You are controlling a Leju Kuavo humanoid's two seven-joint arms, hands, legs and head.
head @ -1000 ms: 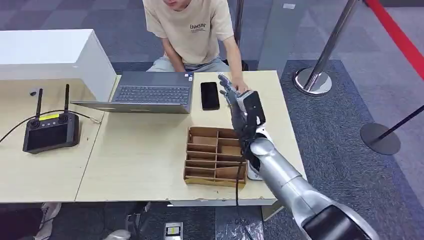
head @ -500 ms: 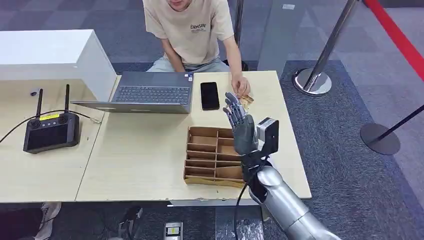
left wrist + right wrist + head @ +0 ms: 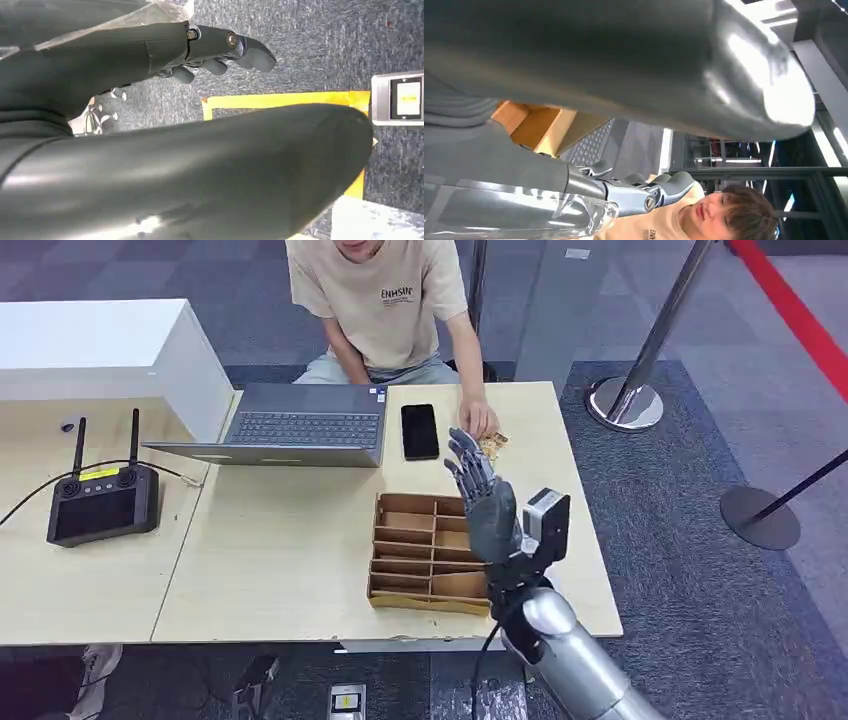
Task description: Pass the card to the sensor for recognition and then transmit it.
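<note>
The right hand [image 3: 482,502] is up over the worktop [image 3: 300,540], fingers spread and straight, holding nothing, raised above the far right corner of the cardboard tray [image 3: 425,552]. Just beyond its fingertips the person's hand [image 3: 477,421] rests on the worktop, and right beside it lies a small tan thing, the card [image 3: 492,444] by the look of it, though it is too small to be sure. A black phone [image 3: 419,430] lies just left of that, next to the open laptop [image 3: 296,424]. Far left sits a black controller [image 3: 102,500] with two antennas. The left hand [image 3: 210,47] hangs over grey carpet, fingers loosely extended, gripping nothing
</note>
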